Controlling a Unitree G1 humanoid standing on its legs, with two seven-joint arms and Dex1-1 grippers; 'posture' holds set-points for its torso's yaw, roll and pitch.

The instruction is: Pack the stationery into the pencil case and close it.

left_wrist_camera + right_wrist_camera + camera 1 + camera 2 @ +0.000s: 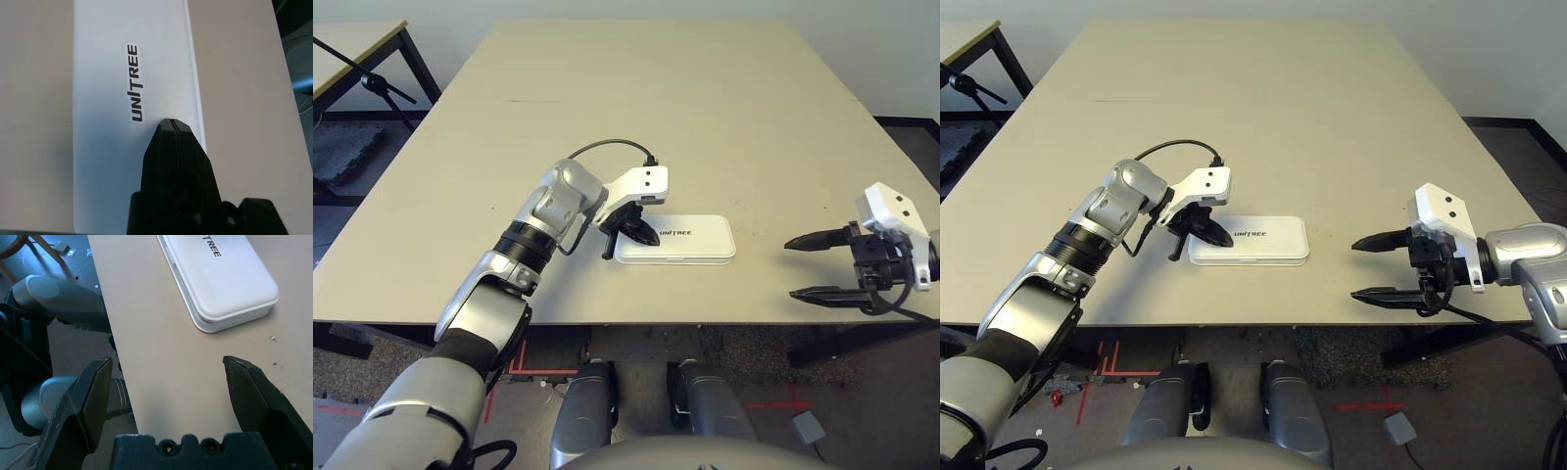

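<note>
The white pencil case (695, 238) lies closed and flat near the table's front edge, with "UNITREE" lettering on its lid. My left gripper (634, 228) is shut, and its joined fingertips (172, 128) rest on the lid's left end, just beside the lettering. My right gripper (1356, 268) hovers open to the right of the case, over the table's front edge, and nothing sits between its fingers (93, 387). A gap of bare table separates it from the case (220, 274). The stationery is out of view.
The beige table (705, 108) stretches far behind the case. A black stand (372, 78) and a second table stand at the back left. The floor below the front edge shows red tape marks (1102, 367).
</note>
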